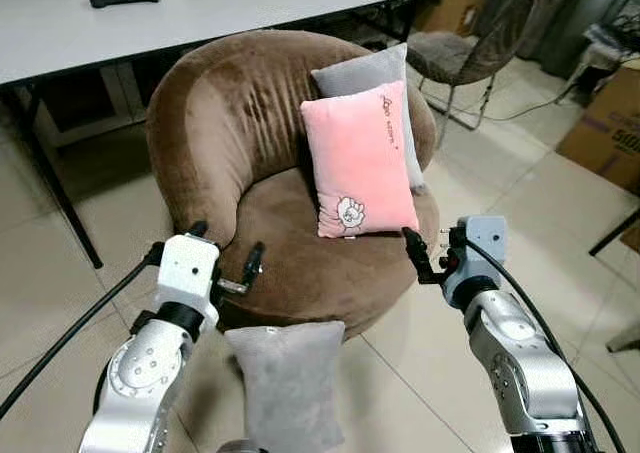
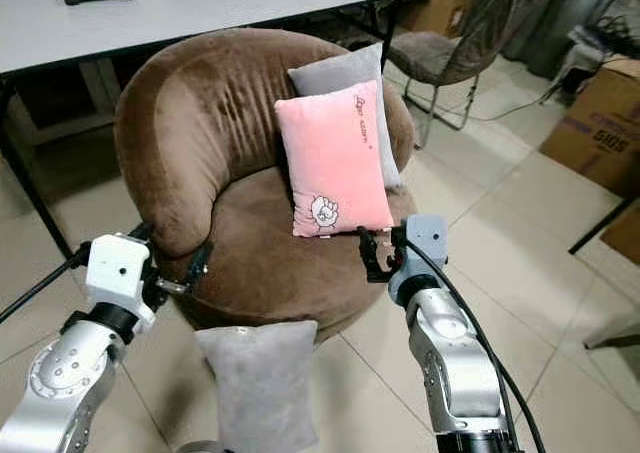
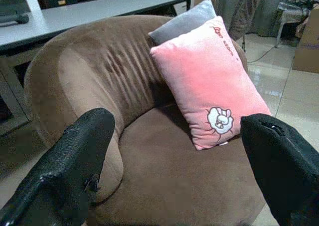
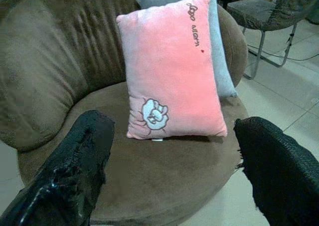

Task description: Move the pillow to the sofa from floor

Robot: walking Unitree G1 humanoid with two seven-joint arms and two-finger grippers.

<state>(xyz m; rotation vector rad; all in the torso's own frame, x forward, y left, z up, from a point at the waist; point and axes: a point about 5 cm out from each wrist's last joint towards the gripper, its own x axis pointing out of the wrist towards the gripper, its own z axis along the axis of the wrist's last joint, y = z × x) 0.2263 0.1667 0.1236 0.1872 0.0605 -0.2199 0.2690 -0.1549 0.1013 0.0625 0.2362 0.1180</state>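
A grey rectangular fabric pillow (image 1: 287,378) lies on the tiled floor, near the round brown velvet sofa (image 1: 240,153). The left gripper (image 1: 251,270) and right gripper (image 1: 414,254) hover spread wide, empty. Next, I judge, they must lower onto that pillow.

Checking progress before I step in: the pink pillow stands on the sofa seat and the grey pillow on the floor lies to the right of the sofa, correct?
Not quite. The pink pillow does stand on the sofa seat, but the grey pillow on the floor lies in front of the sofa, between the left gripper and right gripper, as the left eye view shows.
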